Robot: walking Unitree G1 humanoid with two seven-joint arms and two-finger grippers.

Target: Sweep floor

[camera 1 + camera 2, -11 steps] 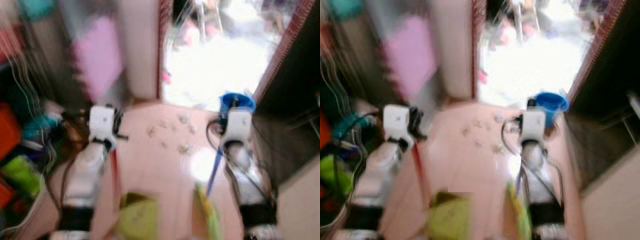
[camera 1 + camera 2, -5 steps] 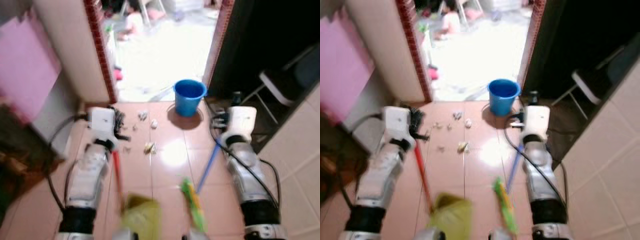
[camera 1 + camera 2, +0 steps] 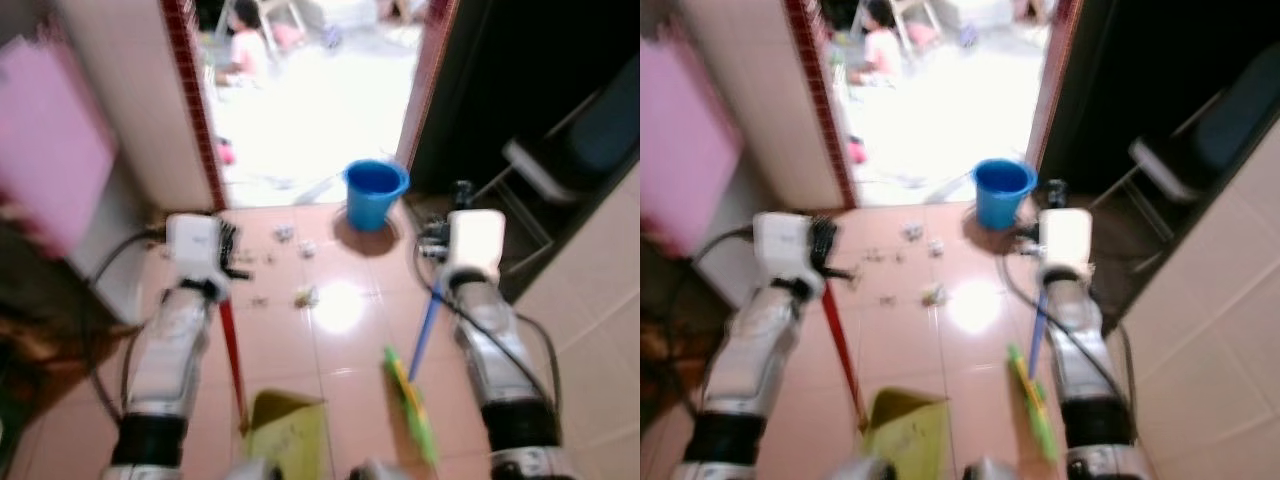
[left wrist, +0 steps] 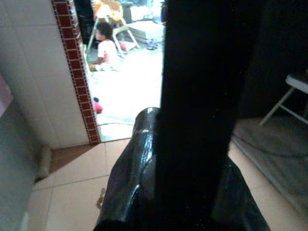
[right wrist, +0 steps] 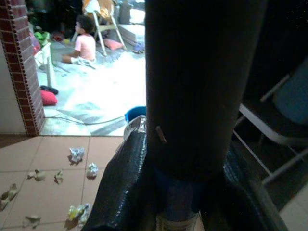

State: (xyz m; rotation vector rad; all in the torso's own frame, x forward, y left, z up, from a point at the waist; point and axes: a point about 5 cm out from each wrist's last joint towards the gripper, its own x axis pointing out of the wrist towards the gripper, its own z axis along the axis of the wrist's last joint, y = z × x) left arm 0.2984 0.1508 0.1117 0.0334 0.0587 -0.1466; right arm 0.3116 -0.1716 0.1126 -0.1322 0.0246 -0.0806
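Observation:
Crumpled paper scraps lie scattered on the terracotta floor tiles in front of me. My left gripper is shut on the red handle of a yellow-green dustpan, which rests on the floor near my feet. My right gripper is shut on the blue handle of a broom whose green head sits on the tiles. In the right wrist view the handle rises between the fingers, with scraps on the floor beyond.
A blue bucket stands by a bright doorway with a red-brick-trimmed wall on its left. A person sits on the floor beyond the doorway. A dark folding chair is at the right, a pink panel at the left.
The camera has swung from the cluttered left side toward the doorway, so the whole picture shifted. Both grippers keep their hold on dustpan and broom.

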